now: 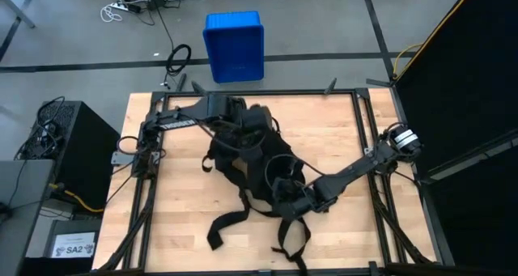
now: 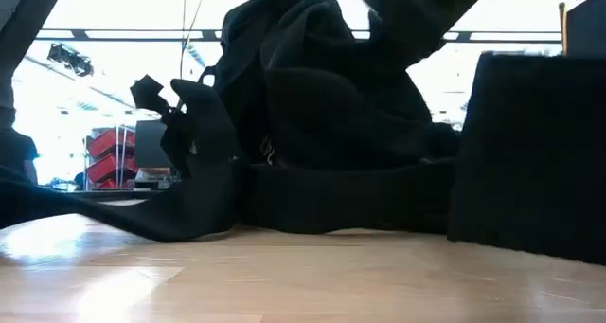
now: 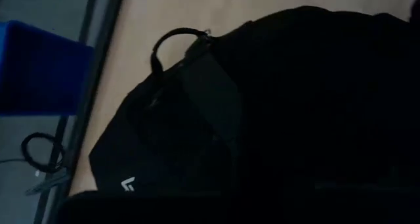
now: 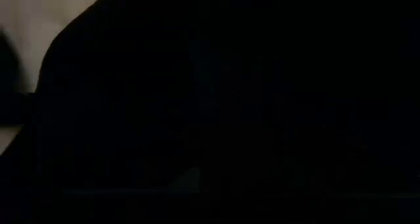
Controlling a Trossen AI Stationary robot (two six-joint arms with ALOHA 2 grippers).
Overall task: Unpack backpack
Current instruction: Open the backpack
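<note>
The black backpack (image 1: 251, 167) lies in the middle of the wooden table, bunched up, with its straps (image 1: 227, 223) trailing toward the near edge. In the left wrist view I see its carry loop (image 3: 177, 37) and a bit of white lettering (image 3: 128, 183). My left gripper (image 1: 243, 118) is over the backpack's far end. My right gripper (image 1: 285, 193) is down at its near right side, among the straps. The right wrist view shows mostly black fabric (image 4: 230, 106). In the low view the backpack (image 2: 322, 105) rises as a dark heap.
A blue plastic crate (image 1: 235, 45) stands on the floor beyond the table's far edge, also seen in the left wrist view as a blue crate (image 3: 36, 69). A black cabinet (image 1: 77, 142) sits left of the table and a black panel (image 1: 461, 90) right. Bare wood (image 1: 348, 130) shows right of the backpack.
</note>
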